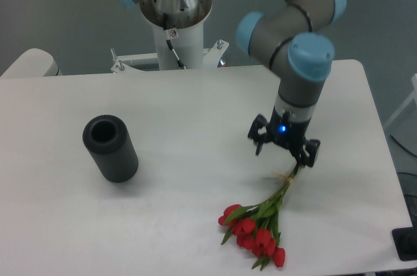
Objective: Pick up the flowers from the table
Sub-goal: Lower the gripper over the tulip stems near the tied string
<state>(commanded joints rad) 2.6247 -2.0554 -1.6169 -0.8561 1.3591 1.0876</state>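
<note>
Claw (284, 153) spread wide above the stems of the flowers (258, 225), blooms lying below and nearer the camera: drop straight onto the table (195, 107), straddle stems near the band, then close.

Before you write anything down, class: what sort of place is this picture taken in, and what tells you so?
Most likely a robotics lab or test bench. A robot arm's gripper hangs over a plain white table holding only staged props: a bunch of red tulips and a black cylinder. The arm's base post is bolted behind.
</note>
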